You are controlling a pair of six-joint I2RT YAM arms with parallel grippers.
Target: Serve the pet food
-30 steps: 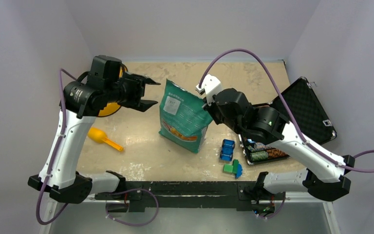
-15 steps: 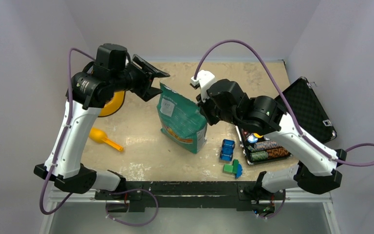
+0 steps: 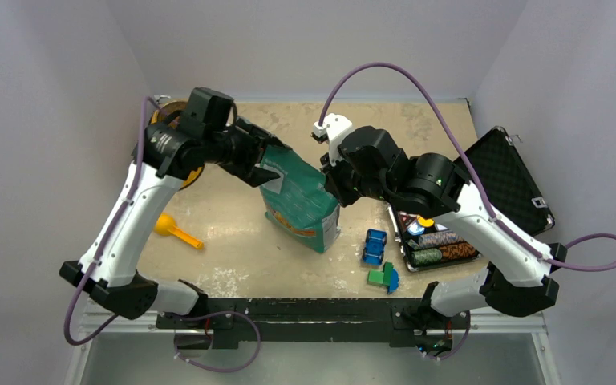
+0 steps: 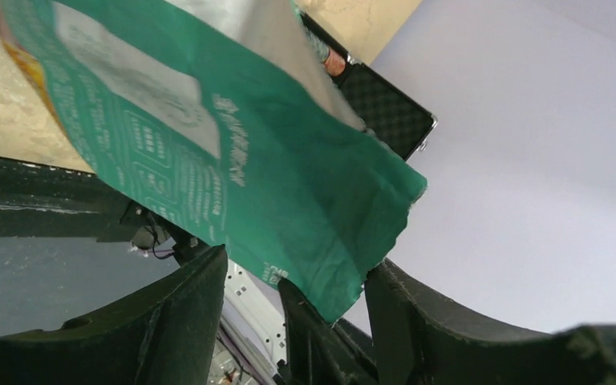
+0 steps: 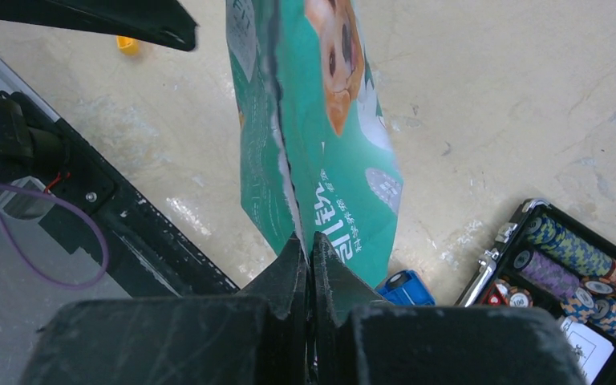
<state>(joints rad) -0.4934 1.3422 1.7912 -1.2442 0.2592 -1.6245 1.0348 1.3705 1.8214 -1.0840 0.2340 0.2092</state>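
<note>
Pinching the top edge of the bag [image 5: 313,136] between closed fingers, our right gripper [image 5: 311,249] holds the torn rim at its right corner. Our left gripper [image 4: 289,297] has its fingers spread apart, with the bag's other top corner lying loose between them and not yet clamped. From the top view, the bag [image 3: 301,196] stands roughly upright near the middle of the table [image 3: 233,249], hung between the two grippers. We cannot see the pet food itself; it sits hidden inside the bag.

We judge the bag soft and floppy: thin film that creases and sags, with its weight low where the loose pellets settle. A grip on the rim alone may tear the ragged edge further or let it slip, so we should take the left corner well inside the tear, on a doubled fold. To the bag's left lies a yellow scoop [image 3: 172,230], and behind it a yellow bowl [image 3: 188,172]; to its right is an open case of chips [image 3: 437,245].
</note>
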